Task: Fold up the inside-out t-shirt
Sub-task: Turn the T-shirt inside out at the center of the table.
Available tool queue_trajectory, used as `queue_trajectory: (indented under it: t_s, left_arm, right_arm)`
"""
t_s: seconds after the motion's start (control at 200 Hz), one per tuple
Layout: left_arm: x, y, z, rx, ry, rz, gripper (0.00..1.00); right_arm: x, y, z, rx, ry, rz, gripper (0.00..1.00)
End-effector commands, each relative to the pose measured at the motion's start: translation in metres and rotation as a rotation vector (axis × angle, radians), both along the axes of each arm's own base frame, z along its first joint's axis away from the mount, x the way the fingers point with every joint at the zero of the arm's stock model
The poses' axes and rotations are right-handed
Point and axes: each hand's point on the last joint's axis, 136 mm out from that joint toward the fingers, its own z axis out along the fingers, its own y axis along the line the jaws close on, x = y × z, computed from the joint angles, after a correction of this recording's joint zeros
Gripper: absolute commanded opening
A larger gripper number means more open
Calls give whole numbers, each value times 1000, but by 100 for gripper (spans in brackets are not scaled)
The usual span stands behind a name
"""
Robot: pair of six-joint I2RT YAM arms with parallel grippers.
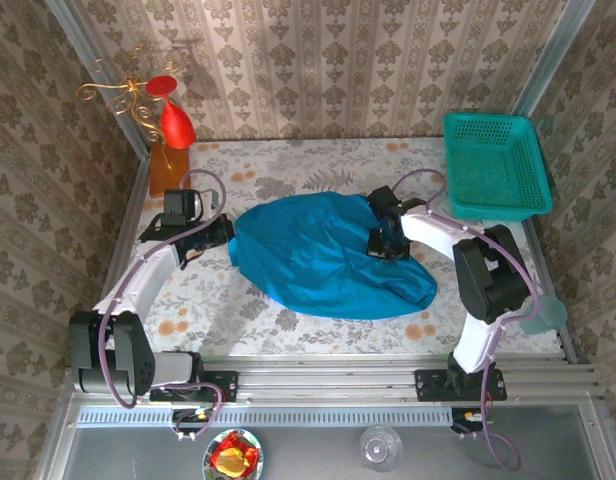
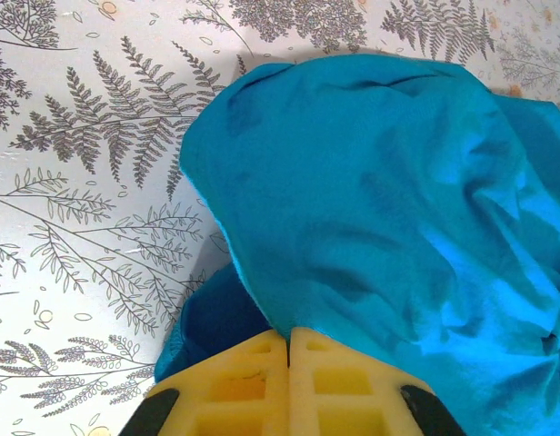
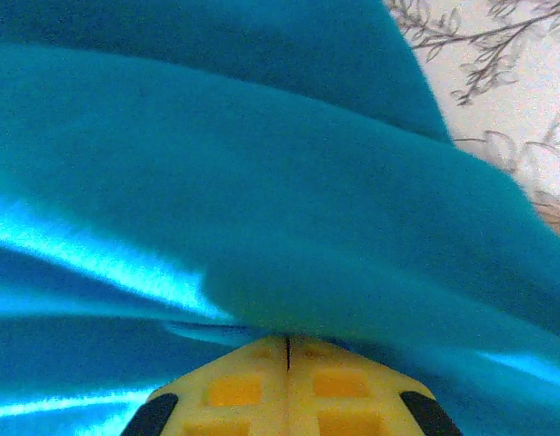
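Fern-printed covering lies over the counter (image 1: 288, 325), with patterned wallpaper walls on three sides. Left end effector (image 2: 289, 338) has its yellow fingers (image 2: 235, 381) pressed together, pinching the near-left edge of the t-shirt (image 1: 318, 260), whose teal-blue cloth gathers right into the seam between the fingertips; a darker fold of it hangs just to their left. Right end effector (image 3: 287, 343) also has its fingers (image 3: 353, 391) pressed together with no gap, and the cloth drapes across the tips in broad folds, though whether any of it is caught between them cannot be told. Seen from above, the left end effector sits at the shirt's left end and the right one rests on its right half, toward the far edge. The t-shirt lies spread out in a wide, wrinkled oval at the middle of the counter, between the two arms. A green mesh basket (image 1: 493, 165) stands at the far right corner, well apart from the shirt, and a red goblet hangs on a golden stand at the far left corner.
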Motion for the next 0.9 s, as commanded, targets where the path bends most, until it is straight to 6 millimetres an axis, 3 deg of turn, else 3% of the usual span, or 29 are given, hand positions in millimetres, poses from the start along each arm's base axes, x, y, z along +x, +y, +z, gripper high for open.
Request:
queue_trajectory:
  t_s: [0.0, 0.185, 0.335, 0.47, 0.62, 0.715, 0.895]
  left_arm:
    - [-2, 3, 8, 6, -19, -9, 0]
    - [0, 9, 12, 11, -31, 3, 0]
    - [3, 11, 14, 13, -38, 6, 0]
    - [4, 10, 12, 10, -34, 4, 0]
    - [6, 10, 10, 8, -27, 1, 0]
    - [8, 9, 11, 6, -27, -2, 0]
    - [8, 9, 12, 6, -27, -1, 0]
  right_arm:
    - [-14, -20, 23, -67, -28, -22, 0]
    - [-37, -23, 57, -77, -57, -6, 0]
    - [-73, -4, 72, -69, -52, 46, 0]
    - [-116, 29, 61, -44, 23, 114, 6]
    - [-155, 77, 58, 71, 122, 227, 25]
    - [-156, 86, 69, 99, 101, 260, 30]
    - [-134, 69, 82, -32, -4, 360, 36]
